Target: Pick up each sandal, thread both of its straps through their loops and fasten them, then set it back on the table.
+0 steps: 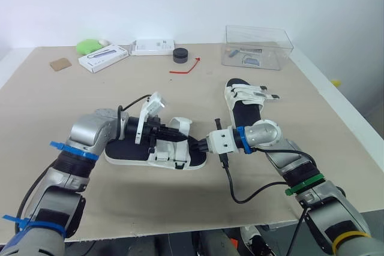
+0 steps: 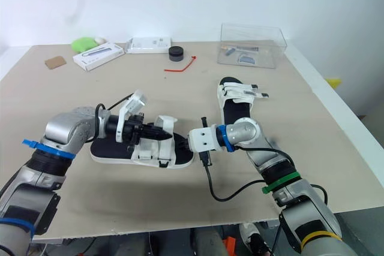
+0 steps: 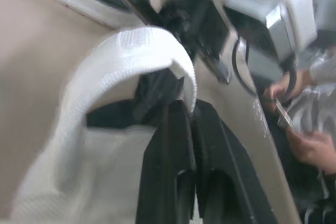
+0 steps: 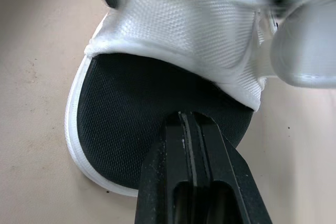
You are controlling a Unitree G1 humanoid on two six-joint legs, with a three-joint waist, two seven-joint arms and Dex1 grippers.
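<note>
The near sandal [image 1: 126,150] lies mid-frame on the desk [image 1: 72,106], the left gripper [image 1: 159,131] clamping its jaws on a raised white strap [image 3: 131,51], the right gripper [image 1: 201,144] resting with jaws closed together at the toe, and the second sandal [image 1: 245,105] right of centre.

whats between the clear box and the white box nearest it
A black puck and a red strip, both nearer the white box; the head views show it.
</note>
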